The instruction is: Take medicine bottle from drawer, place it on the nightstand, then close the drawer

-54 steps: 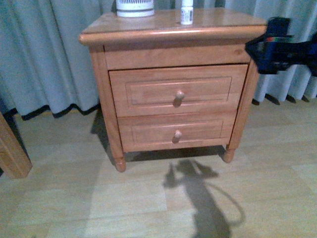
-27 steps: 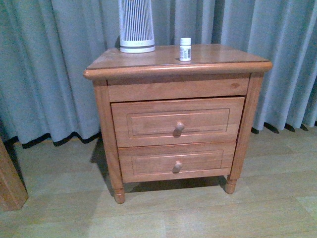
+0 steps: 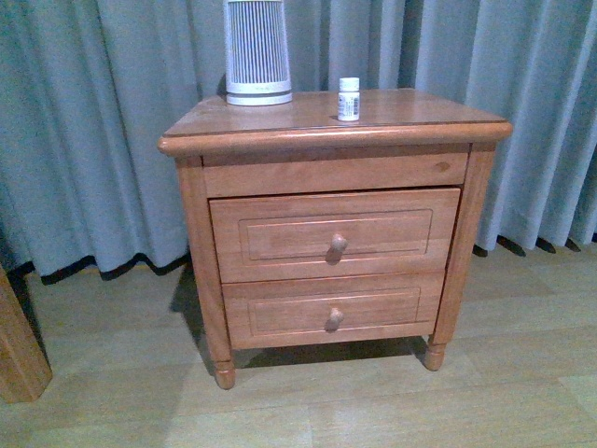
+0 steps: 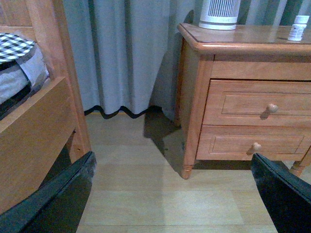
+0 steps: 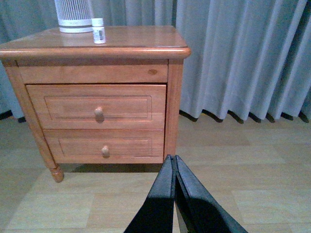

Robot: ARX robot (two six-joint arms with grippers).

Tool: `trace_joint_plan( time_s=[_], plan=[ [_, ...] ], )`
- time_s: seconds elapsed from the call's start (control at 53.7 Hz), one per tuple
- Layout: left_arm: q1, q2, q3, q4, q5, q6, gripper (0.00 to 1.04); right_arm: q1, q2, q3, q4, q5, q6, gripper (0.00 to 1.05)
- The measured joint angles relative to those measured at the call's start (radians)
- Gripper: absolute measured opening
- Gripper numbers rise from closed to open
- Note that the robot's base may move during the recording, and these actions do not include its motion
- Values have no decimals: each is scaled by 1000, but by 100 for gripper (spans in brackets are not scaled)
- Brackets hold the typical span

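Front view first: the nightstand (image 3: 326, 140) stands against grey curtains (image 3: 93, 140) on a pale wood floor (image 3: 373, 411), and neither arm shows. The medicine bottle (image 3: 349, 99) stands upright on the top, near the front edge and right of centre, with a white ribbed device (image 3: 256, 51) well apart to its far left. The drawer (image 3: 336, 233) sits flush with its frame, closed, above the shallower drawer (image 3: 331, 313).

Left wrist view: the left gripper (image 4: 170, 204) has its two dark fingers (image 4: 63, 199) spread wide apart, empty, low over the floor left of the nightstand. A wooden bed frame (image 4: 34, 121) carrying checked bedding (image 4: 14, 46) lies further left.

Right wrist view: the right gripper (image 5: 174, 194) has its fingers pressed together with nothing between them, in front of the nightstand's right side. The bottle stands on top beside the device.
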Motion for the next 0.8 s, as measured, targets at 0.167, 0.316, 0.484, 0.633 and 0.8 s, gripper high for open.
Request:
trace_joint_plan(
  time_s=[0.167,0.316,0.484,0.633,0.8],
  plan=[
    [0,0,0,0,0,0,98,0,-66,-19,-48,0,0,3],
    [0,0,0,0,0,0,98,0,-107,-42,-48,1,0,3],
    [0,0,0,0,0,0,98,0,-169,-42,-108,1,0,3],
    [0,0,0,0,0,0,98,0,-220,-42,-158,1,0,3],
    [0,0,0,0,0,0,98,0,-261,-42,-199,1,0,3]
  ],
)
